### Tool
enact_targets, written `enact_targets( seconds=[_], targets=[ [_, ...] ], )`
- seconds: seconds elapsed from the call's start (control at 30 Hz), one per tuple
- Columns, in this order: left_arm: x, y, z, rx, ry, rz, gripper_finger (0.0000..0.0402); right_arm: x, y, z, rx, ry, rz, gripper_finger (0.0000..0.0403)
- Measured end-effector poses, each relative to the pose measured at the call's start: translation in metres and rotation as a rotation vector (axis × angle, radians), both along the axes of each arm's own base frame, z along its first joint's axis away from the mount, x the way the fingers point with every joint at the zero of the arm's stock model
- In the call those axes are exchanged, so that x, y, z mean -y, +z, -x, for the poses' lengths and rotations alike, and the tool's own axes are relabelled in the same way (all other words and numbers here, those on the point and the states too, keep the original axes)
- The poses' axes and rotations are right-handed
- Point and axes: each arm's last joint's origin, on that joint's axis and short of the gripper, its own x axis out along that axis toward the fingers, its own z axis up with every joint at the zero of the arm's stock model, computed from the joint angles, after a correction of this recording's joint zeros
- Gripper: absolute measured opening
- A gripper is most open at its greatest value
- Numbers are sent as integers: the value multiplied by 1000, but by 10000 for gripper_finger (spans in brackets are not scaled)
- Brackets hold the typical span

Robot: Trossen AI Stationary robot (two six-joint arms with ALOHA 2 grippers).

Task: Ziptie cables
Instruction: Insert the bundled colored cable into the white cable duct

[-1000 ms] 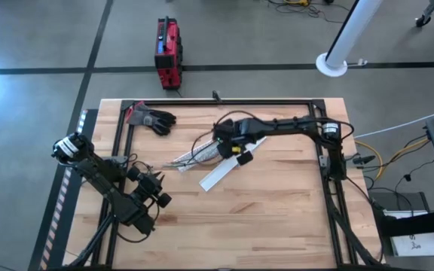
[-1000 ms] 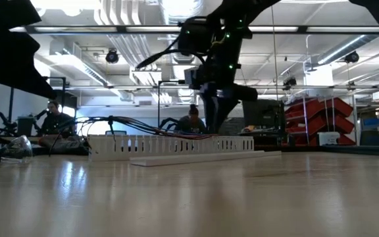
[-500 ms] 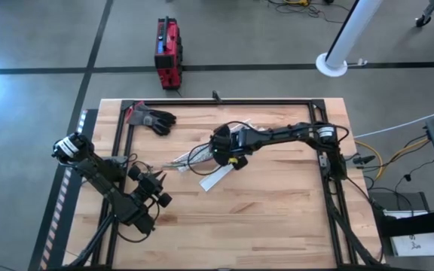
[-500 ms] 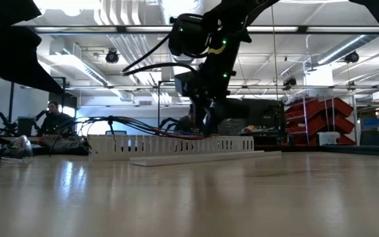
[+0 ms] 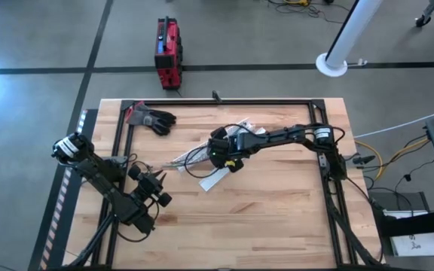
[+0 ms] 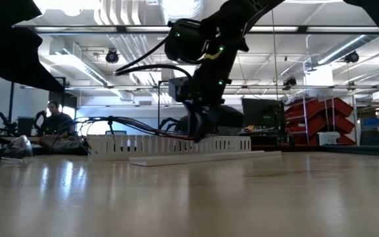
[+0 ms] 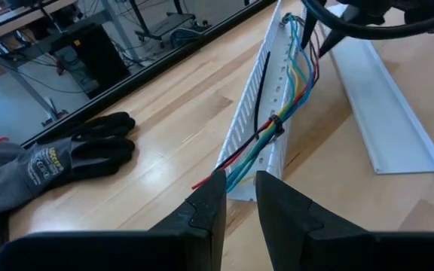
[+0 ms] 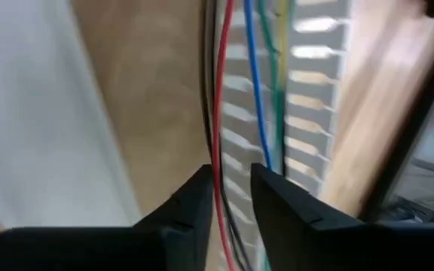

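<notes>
The cables (image 7: 266, 135), thin red, green, blue, yellow and black wires, lie along a white slotted channel (image 5: 183, 159) at mid-table. A black tie (image 7: 275, 126) binds them near the middle. My right gripper (image 5: 218, 156) has come down onto the channel's right part (image 6: 199, 137). It is narrowly open, with the red wire (image 8: 221, 113) running into the gap between its fingers. My left gripper (image 5: 163, 197) waits near the front left, narrowly open and holding nothing, and points at the channel's left end (image 7: 239, 192). My right gripper comes at the cables from above, pointing down, with its fingers (image 8: 194, 203) on either side of the red wire (image 8: 220, 177) and lying along it. I cannot tell whether the fingers touch the wire. The cables rest only partly in the channel.
The channel's flat white lid (image 5: 215, 179) lies on the table just in front of the channel. A black and grey work glove (image 5: 153, 119) lies at the far left. A black frame rail (image 5: 224, 102) runs round the table's edges.
My right gripper has gone toward the table's left and near edges and down, from above the channel's right end onto the cables. It has tipped further downward. The cables and the channel have stayed in place.
</notes>
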Motion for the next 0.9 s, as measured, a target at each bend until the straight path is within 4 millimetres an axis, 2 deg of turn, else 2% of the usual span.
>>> enact_targets(
  seconds=[0.2, 0.27, 0.4, 0.63, 0.9],
  targets=[
    [0, -1, 0, -1, 0, 0, 59, 3, 6, 1, 9, -16, 67, 15],
    [0, -1, 0, -1, 1, 1, 59, 4, 7, 0, 17, -18, 68, 5],
    [0, -1, 0, -1, 0, 1, 59, 8, 8, -1, 35, -31, 71, 4],
    [0, -1, 0, 0, 1, 3, 59, 33, 10, 0, 70, -94, 74, 1],
    [0, -1, 0, 4, 1, 8, 59, 61, 8, 7, 90, -150, -48, 1]
  ],
)
